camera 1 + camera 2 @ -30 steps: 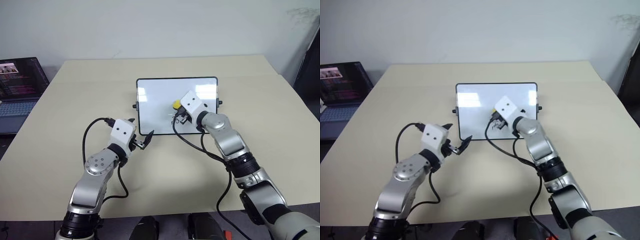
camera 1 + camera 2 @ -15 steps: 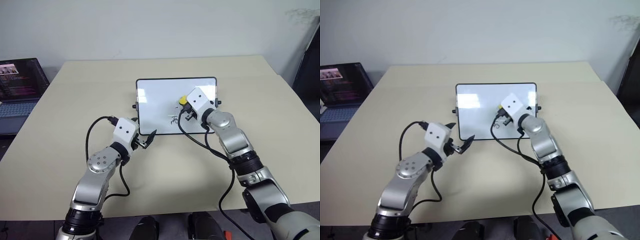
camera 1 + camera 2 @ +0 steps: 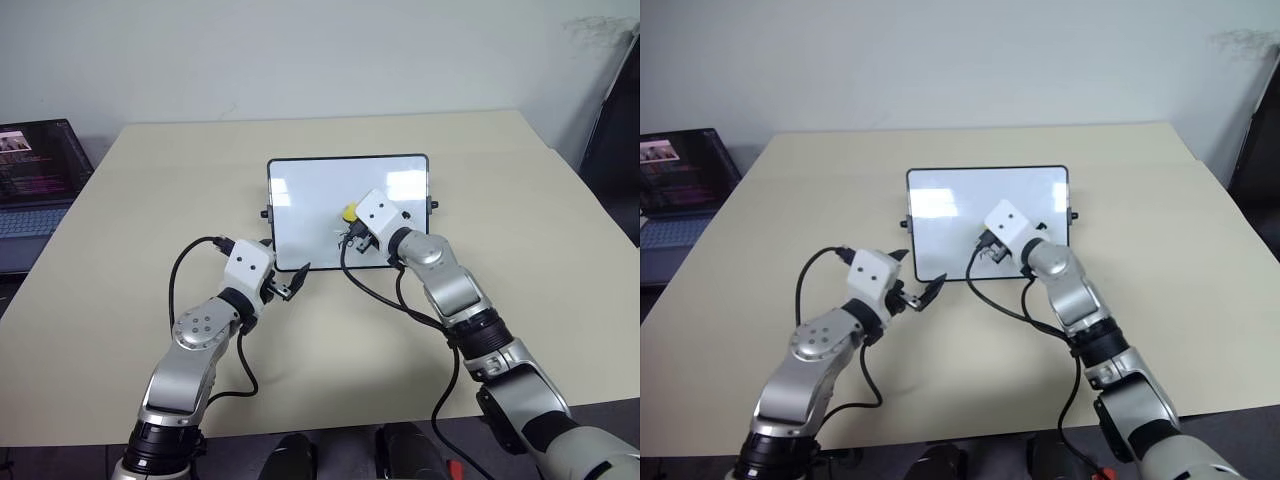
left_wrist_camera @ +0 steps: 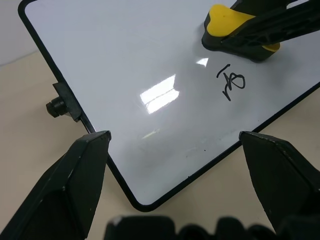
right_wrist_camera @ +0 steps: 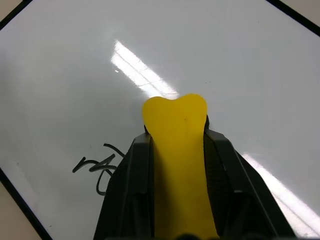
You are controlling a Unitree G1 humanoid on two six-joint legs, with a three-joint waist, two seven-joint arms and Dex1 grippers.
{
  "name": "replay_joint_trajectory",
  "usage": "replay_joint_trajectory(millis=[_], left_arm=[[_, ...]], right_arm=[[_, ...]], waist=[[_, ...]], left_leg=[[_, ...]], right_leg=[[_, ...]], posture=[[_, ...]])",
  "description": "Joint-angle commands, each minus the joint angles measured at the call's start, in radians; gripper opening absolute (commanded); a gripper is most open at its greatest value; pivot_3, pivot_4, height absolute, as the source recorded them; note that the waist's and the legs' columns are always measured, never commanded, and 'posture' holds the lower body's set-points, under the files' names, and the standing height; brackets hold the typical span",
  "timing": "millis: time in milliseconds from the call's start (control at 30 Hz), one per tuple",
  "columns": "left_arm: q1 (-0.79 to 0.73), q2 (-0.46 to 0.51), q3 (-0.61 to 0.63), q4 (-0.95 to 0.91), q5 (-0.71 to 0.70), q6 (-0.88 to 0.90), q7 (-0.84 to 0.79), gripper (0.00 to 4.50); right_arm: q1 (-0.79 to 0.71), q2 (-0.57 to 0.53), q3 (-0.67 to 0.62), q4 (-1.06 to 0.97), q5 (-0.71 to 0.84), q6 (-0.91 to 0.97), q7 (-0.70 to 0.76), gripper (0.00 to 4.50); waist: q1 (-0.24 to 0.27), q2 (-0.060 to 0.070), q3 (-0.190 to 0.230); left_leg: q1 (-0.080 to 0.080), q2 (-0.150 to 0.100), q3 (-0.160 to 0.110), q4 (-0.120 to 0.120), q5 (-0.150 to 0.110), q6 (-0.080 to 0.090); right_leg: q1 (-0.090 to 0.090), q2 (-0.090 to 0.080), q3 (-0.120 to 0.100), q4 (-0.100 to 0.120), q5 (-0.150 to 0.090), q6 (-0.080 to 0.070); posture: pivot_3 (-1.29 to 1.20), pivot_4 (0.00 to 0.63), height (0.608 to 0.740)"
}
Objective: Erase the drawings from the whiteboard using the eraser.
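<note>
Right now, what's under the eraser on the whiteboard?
Under the eraser, held by the right gripper, lies bare whiteboard. One drawing sits beside it, uncovered. Any ink beneath its dark underside is hidden.

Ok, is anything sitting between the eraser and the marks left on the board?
Nothing visible. The right gripper is shut on the eraser, which sits on the whiteboard right beside the remaining drawing. Only bare white surface separates them. The left gripper, open, is at the board's near corner, away from the path.
</note>
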Motion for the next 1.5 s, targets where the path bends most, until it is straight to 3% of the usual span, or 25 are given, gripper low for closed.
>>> replay_joint_trajectory(millis=[33, 267, 600, 767, 1033, 1233, 1500], left_arm=[[-0.002, 0.000, 0.018, -0.047, 0.005, -0.013, 0.014, 4.50], [0.000, -0.002, 0.013, -0.044, 0.000, -0.016, 0.016, 4.50], [-0.010, -0.006, 0.002, -0.037, -0.004, -0.019, 0.005, 4.50], [-0.012, 0.000, 0.002, -0.036, -0.009, -0.019, -0.008, 4.50], [-0.003, -0.003, -0.016, -0.059, -0.044, -0.012, -0.068, 4.50], [-0.003, 0.006, -0.024, -0.055, -0.033, -0.019, -0.086, 4.50], [-0.011, 0.017, -0.023, -0.037, -0.027, -0.037, -0.109, 4.50]], right_arm=[[0.030, -0.001, 0.023, -0.012, -0.007, 0.031, 0.025, 1.04], [0.044, 0.000, 0.013, -0.061, -0.006, 0.059, 0.030, 1.04], [0.009, -0.020, -0.104, -0.204, 0.057, 0.171, 0.019, 1.04], [0.031, -0.100, -0.184, -0.363, 0.104, 0.362, 0.058, 1.04], [0.232, -0.206, -0.266, -0.720, 0.242, 0.880, 0.119, 1.04], [0.331, -0.222, -0.306, -0.773, 0.276, 0.952, 0.074, 1.04], [0.334, -0.213, -0.298, -0.768, 0.307, 0.926, 0.018, 1.04]], waist=[[0.000, 0.000, 0.000], [0.001, 0.000, 0.000], [0.013, 0.000, 0.000], [0.016, 0.000, 0.000], [0.024, 0.000, 0.000], [0.021, 0.000, 0.001], [0.022, 0.000, 0.001]], left_leg=[[0.000, 0.000, 0.000, 0.000, 0.000, 0.000], [0.000, 0.000, 0.000, 0.000, 0.000, 0.000], [-0.003, -0.001, -0.002, 0.000, 0.000, 0.000], [-0.005, 0.000, -0.001, -0.001, 0.000, -0.001], [-0.007, 0.000, -0.003, -0.001, 0.000, 0.000], [-0.006, -0.001, 0.000, -0.001, -0.002, 0.003], [-0.006, -0.001, -0.001, 0.000, -0.001, 0.002]], right_leg=[[0.000, 0.000, 0.000, 0.000, 0.000, 0.000], [0.000, 0.000, 0.000, 0.000, 0.000, 0.000], [-0.001, 0.000, -0.001, -0.001, 0.000, 0.000], [-0.004, 0.000, -0.001, -0.002, 0.000, 0.000], [-0.003, -0.001, 0.000, -0.005, 0.000, 0.000], [-0.003, -0.001, -0.001, -0.004, 0.000, 0.001], [-0.003, -0.001, -0.001, -0.003, 0.000, 0.001]], posture=[[0.00, 0.150, 0.740], [0.00, 0.150, 0.740], [0.00, 0.150, 0.740], [0.00, 0.150, 0.740], [0.00, 0.150, 0.740], [0.00, 0.150, 0.740], [0.00, 0.150, 0.740]])
